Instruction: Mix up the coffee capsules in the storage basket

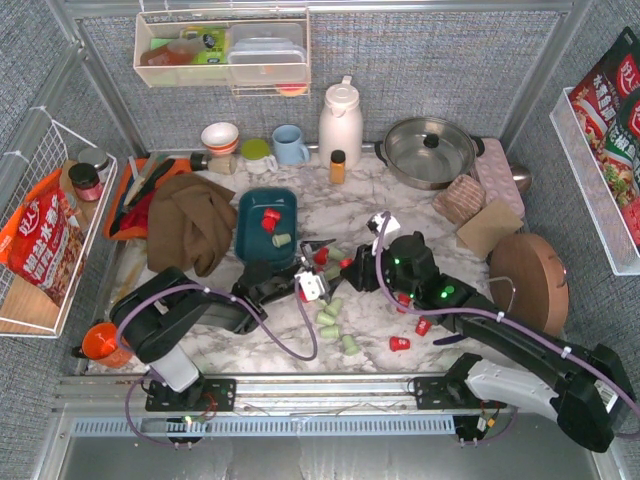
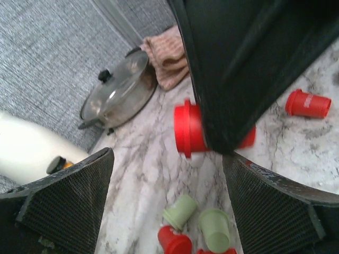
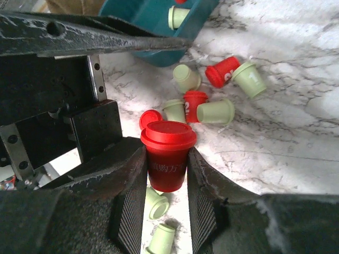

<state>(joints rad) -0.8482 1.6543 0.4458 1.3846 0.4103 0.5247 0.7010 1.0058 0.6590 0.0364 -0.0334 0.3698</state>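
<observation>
- The storage basket (image 1: 252,248), dark teal with rounded corners, sat left of centre and held two red pods (image 1: 270,217) and one mint-green pod (image 1: 282,240).
- Most coffee capsules (image 1: 350,345), red and pale green, lay scattered on the marble just right of the basket, several on their sides.
- One red capsule (image 3: 168,138) stood upright, rim up, pinched between the fingers of the right gripper (image 3: 166,159).

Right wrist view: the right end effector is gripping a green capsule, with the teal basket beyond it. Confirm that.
Wrong on the colour: the capsule is red, not green. The right wrist view shows the right end effector gripping a red capsule, with the teal basket beyond it.
</observation>
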